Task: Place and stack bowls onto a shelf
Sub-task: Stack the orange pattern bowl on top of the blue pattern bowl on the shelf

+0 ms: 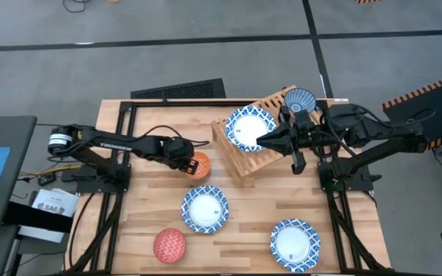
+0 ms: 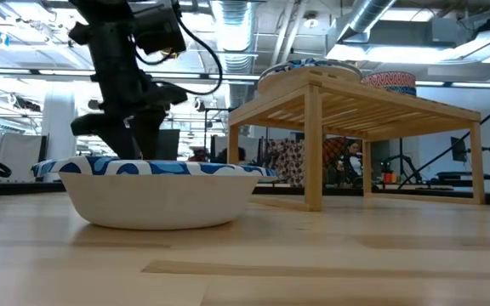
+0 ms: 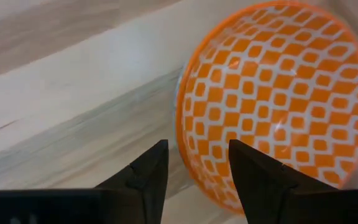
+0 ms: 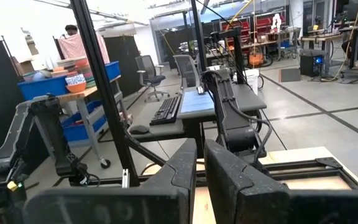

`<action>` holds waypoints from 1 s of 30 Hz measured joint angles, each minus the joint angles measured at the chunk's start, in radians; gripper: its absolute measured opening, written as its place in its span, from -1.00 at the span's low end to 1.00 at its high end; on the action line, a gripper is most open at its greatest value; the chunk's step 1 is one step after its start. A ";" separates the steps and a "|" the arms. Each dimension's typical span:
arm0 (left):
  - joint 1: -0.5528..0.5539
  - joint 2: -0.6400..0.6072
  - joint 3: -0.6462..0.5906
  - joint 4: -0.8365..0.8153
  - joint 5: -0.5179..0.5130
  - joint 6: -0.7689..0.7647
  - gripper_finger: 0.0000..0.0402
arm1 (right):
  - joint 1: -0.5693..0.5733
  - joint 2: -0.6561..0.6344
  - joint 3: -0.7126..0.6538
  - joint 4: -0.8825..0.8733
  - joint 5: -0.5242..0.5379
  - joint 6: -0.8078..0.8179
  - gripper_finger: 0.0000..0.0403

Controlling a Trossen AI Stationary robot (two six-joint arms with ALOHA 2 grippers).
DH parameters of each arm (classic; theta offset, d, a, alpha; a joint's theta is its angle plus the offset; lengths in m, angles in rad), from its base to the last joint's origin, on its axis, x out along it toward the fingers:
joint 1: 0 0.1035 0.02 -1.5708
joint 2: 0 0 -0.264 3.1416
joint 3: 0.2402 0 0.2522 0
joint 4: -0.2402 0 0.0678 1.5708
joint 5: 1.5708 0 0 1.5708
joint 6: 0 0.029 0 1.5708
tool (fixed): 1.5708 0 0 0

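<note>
A small orange bowl point(image 1: 199, 165) with a white lattice pattern sits on the table left of the shelf point(image 1: 271, 157). My left gripper point(image 3: 197, 174) is open at this bowl point(image 3: 272, 99), one finger over its inside and one over the table outside its rim point(image 3: 180, 134). I cannot tell whether it touches. The slatted shelf carries a wide blue-and-white bowl point(image 1: 248, 126) and a smaller bowl, blue inside point(image 1: 299, 98). My right gripper point(image 1: 262, 141) is shut and empty, level above the shelf beside the wide bowl. In the low view the orange bowl is hidden.
Two more blue-and-white bowls point(image 1: 204, 208) point(image 1: 295, 244) and a red bowl point(image 1: 169, 245) rest on the table's near half. In the low view the nearest wide bowl point(image 2: 160, 191) stands before my left arm point(image 2: 117, 76), with the shelf point(image 2: 364, 110) to its right.
</note>
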State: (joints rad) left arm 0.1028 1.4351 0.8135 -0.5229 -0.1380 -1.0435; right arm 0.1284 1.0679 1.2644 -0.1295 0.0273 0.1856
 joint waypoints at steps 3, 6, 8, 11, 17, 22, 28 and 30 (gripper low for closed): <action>0.000 0.046 0.000 0.035 0.029 0.004 -0.35 | 0.000 0.000 0.000 0.001 0.000 0.000 -0.70; 0.000 0.085 0.000 0.044 0.055 0.013 -0.53 | 0.000 0.000 0.000 0.001 0.000 0.000 -0.70; 0.000 0.090 0.000 0.045 0.057 0.028 -0.68 | 0.001 0.000 0.000 0.000 0.000 0.000 -0.70; 0.000 0.077 0.004 0.039 0.072 0.071 -0.92 | 0.002 0.000 0.000 0.001 0.000 0.000 -0.70; 0.000 -0.062 0.067 -0.055 0.057 0.149 -0.97 | 0.001 0.000 0.000 0.005 0.000 0.046 -0.70; 0.004 -0.192 0.189 -0.235 -0.006 0.218 -0.98 | 0.001 0.015 0.000 0.043 0.000 0.138 -0.70; 0.013 -0.221 0.424 -0.442 -0.083 0.298 -0.99 | 0.000 0.121 0.032 0.136 -0.003 0.249 -0.70; 0.007 -0.202 0.499 -0.464 -0.104 0.318 -0.99 | 0.000 0.171 0.073 0.078 -0.014 0.249 -0.70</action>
State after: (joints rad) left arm 0.1094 1.2328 1.3127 -0.9868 -0.2415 -0.7257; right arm 0.1284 1.2391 1.3376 -0.0518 0.0133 0.4343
